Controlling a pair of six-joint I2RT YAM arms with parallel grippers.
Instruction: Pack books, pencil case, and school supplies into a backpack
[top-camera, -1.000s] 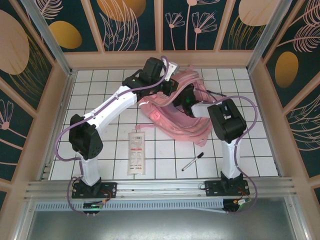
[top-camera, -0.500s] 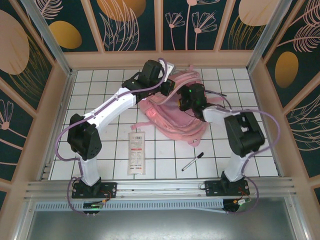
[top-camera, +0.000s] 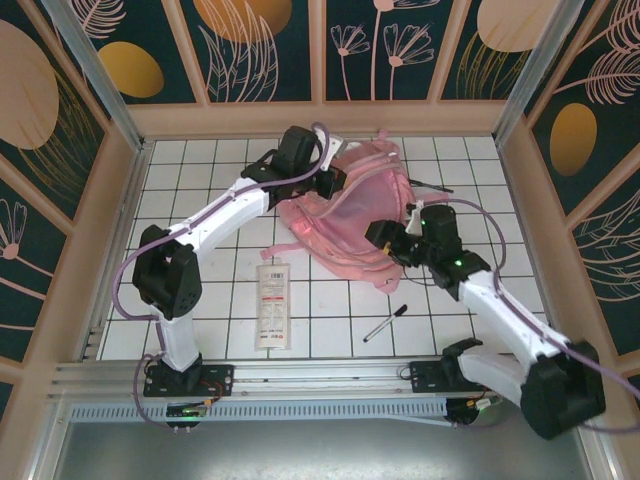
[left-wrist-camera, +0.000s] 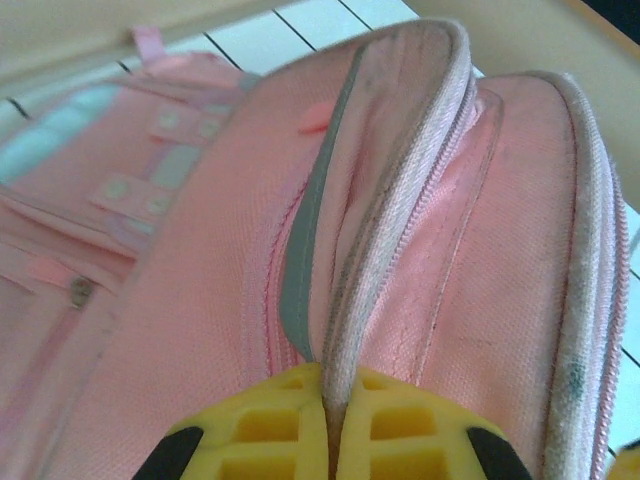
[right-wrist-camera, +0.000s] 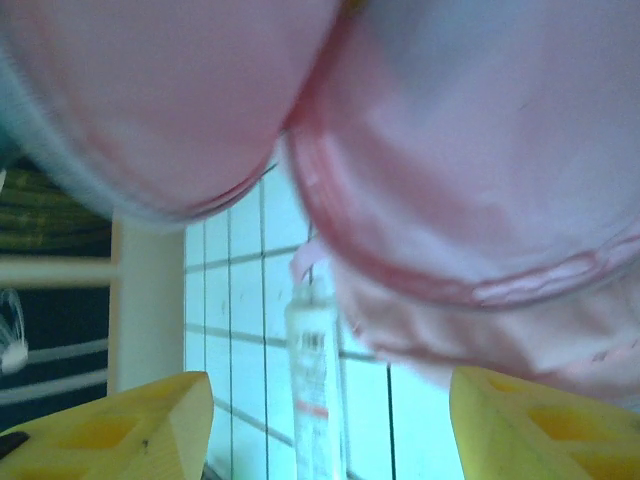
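Observation:
The pink backpack (top-camera: 352, 212) lies at the middle back of the table, its top edge lifted. My left gripper (top-camera: 327, 183) is shut on the backpack's zipper rim (left-wrist-camera: 370, 250), the fabric pinched between the yellow fingers (left-wrist-camera: 270, 430). At the bag's near right side my right gripper (top-camera: 384, 240) hangs open, its fingers (right-wrist-camera: 130, 425) wide apart under the pink fabric (right-wrist-camera: 470, 150) and holding nothing. The white pencil case (top-camera: 271, 305) lies flat on the tiles at front left, and shows blurred as the pencil case (right-wrist-camera: 312, 400). One slim pen (top-camera: 385, 323) lies at front centre. The navy book is hidden.
A thin dark pen-like item (top-camera: 426, 184) pokes out beside the backpack's far right. Wooden walls (top-camera: 320, 118) close in the tiled table on three sides. A metal rail (top-camera: 320, 375) runs along the near edge by the arm bases.
My right arm has swung out from over the backpack toward the near right, its elbow dropping low. The backpack's lower flap has settled and shifted. The left gripper keeps its hold.

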